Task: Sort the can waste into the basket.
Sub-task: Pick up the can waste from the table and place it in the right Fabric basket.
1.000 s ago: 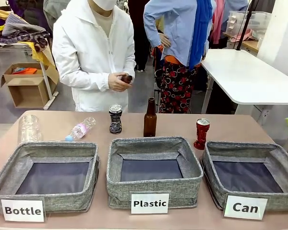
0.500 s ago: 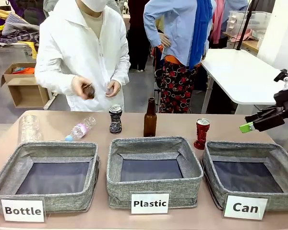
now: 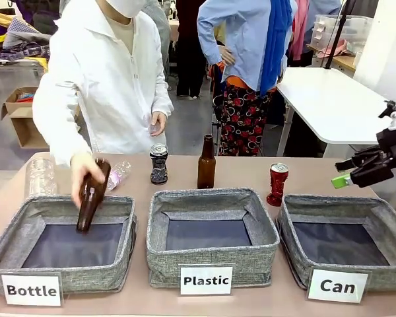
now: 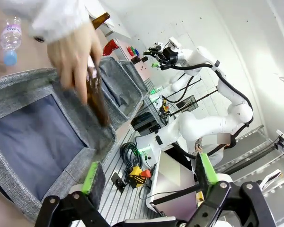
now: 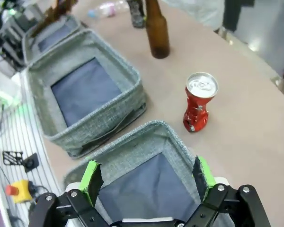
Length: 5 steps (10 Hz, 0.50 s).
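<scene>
The dented red can (image 3: 277, 184) stands on the table just beyond the left far corner of the grey basket labelled "Can" (image 3: 337, 285). The black patterned can (image 3: 159, 164) stands behind the "Plastic" basket. My right gripper (image 3: 343, 177) is open at the right edge, above the Can basket's far right side. In the right wrist view, its fingers (image 5: 146, 175) are spread over the Can basket's rim (image 5: 132, 146), with the red can (image 5: 199, 101) beyond and the black can (image 5: 137, 12) far off. My left gripper (image 4: 149, 172) is open beside the "Bottle" basket (image 4: 80, 165).
A person's hand lowers a brown bottle (image 3: 89, 198) into the "Bottle" basket (image 3: 26, 224). Another brown bottle (image 3: 206, 163) stands behind the "Plastic" basket (image 3: 211, 257). A clear plastic bottle (image 3: 117, 175) and a clear jar (image 3: 39, 177) lie at the far left.
The person has brought a brown bottle from chest height down into the Bottle basket. My right gripper came in from the right edge and is still moving.
</scene>
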Motion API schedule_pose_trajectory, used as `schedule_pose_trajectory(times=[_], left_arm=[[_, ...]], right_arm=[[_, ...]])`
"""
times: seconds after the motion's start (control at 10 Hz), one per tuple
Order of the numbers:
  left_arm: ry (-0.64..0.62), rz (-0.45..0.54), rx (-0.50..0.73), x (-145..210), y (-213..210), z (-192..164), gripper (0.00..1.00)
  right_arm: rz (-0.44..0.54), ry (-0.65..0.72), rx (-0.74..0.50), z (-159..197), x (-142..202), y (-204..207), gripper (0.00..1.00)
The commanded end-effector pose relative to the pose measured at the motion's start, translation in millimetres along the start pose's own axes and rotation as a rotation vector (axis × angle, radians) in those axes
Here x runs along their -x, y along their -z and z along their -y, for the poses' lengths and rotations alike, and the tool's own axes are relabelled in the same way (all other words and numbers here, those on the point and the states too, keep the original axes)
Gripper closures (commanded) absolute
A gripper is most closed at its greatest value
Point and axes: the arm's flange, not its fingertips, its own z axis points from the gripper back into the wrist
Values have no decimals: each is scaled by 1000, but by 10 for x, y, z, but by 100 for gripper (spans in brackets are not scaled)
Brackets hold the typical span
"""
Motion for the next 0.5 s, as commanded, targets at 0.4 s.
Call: schedule_pose_trajectory(times=[0.4], left_arm=[[323,-20,324,201,-428,1529,0]], right_arm=[[135,-269,-93,745,156,603,0]])
